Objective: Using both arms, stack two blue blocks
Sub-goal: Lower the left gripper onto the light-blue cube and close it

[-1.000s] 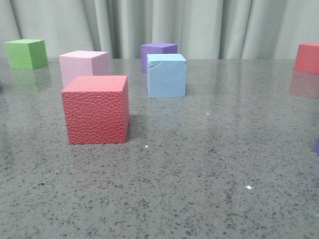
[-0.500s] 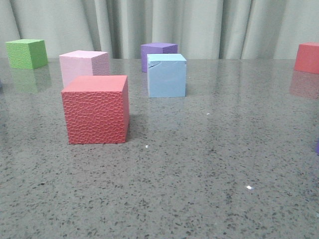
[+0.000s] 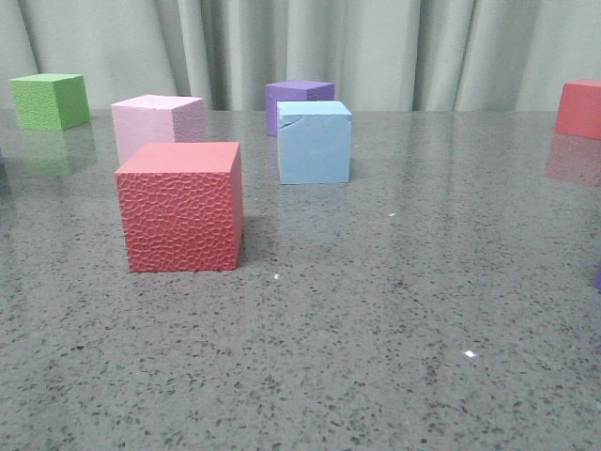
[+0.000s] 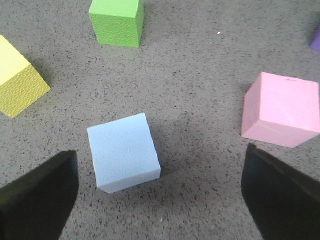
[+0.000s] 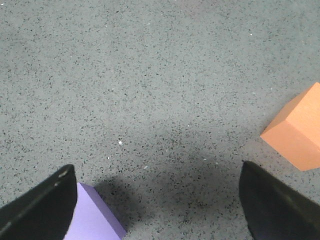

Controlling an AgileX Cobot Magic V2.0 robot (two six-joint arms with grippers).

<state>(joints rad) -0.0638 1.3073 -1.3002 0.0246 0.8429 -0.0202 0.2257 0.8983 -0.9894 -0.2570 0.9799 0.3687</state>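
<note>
Left gripper (image 4: pixel 159 192) is spread wide with nothing between its fingers, hovering above the table (image 4: pixel 200 75) with one blue block (image 4: pixel 124 152) sitting between the finger tips but closer to one finger than the other, so not centred. Right gripper (image 5: pixel 157 202) is spread wide too, holding nothing, and no blue block shows in its camera, just a lilac cube (image 5: pixel 92 217) by one finger and an orange cube (image 5: pixel 297 132) off toward the other.

The second blue block (image 3: pixel 315 142), the one with the crack line near its top edge, sits alone on the table in the front view, just in front of the purple cube (image 3: pixel 298 96) and a bit behind and to the right of the textured red cube (image 3: pixel 180 205).

So progress-wise: basically nothing done yet, I'd say. Both blues are flat on the table, apart, neither grasped. Still left: grab one, carry it over, set it on the other. The left arm looks closest to making its first pick.
</note>
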